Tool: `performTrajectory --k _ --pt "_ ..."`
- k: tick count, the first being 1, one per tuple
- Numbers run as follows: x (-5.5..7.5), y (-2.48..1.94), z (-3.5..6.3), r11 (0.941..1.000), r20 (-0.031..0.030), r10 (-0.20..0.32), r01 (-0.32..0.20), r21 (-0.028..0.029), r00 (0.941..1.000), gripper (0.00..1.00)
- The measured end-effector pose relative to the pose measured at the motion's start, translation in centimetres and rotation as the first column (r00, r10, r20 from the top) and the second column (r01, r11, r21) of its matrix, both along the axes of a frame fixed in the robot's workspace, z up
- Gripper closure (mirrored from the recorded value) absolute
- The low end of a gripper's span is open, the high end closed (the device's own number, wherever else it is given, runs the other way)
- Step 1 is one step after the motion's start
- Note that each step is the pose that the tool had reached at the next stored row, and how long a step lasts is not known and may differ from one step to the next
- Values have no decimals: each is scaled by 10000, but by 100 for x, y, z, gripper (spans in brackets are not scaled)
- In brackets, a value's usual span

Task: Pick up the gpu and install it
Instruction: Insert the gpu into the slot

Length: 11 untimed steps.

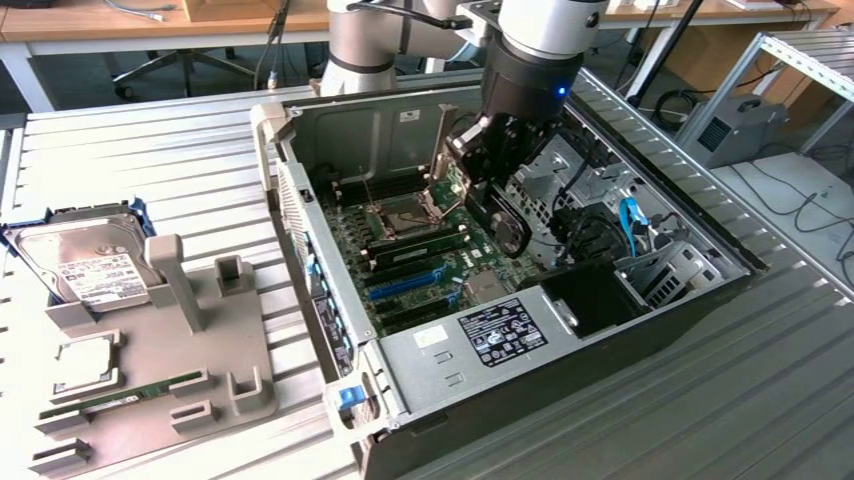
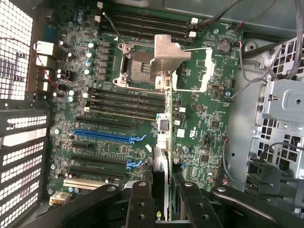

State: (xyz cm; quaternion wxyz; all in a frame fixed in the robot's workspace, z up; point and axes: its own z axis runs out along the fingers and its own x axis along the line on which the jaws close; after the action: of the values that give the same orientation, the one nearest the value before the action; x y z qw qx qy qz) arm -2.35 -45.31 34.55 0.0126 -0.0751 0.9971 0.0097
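My gripper [image 1: 483, 170] over the open computer case [image 1: 667, 300], gpu [image 1: 497, 222] clamped.
I hold it upright above the motherboard [image 1: 414, 250]; at the case's nine o'clock, a hard drive [image 1: 91, 268] sits in a grey holder [image 1: 200, 340].

I see the case [image 1: 286, 185] on the table [image 1: 160, 160], gpu [image 1: 498, 224] inside over the motherboard [image 1: 407, 255], tray [image 1: 200, 385] by the exterior view's left edge.

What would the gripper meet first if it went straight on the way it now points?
Likely the motherboard, near the blue slots; the gpu held in the gripper would touch it first. Depth is unclear.
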Motion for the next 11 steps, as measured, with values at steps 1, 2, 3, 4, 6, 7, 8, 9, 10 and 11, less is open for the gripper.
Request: performTrajectory --k 1,2,3,4,6,7,8,9,10,11 --pt "0 0 0 10000 0 23 -23 0 10000 74" --pt "0 0 0 10000 0 48 -48 0 10000 74" --pt "0 0 0 10000 0 79 -79 0 10000 74" --pt "0 0 0 9999 0 102 -102 0 9999 74" --pt "0 0 0 9999 0 152 -152 0 9999 74" --pt "0 0 0 9998 0 178 -178 0 9998 74" --pt "0 0 0 9998 0 204 -204 0 9998 74" --pt "0 0 0 9997 0 227 -227 0 9997 74" --pt "0 0 0 9997 0 252 -252 0 9997 74" --pt "0 0 0 9996 0 279 -279 0 9996 74"
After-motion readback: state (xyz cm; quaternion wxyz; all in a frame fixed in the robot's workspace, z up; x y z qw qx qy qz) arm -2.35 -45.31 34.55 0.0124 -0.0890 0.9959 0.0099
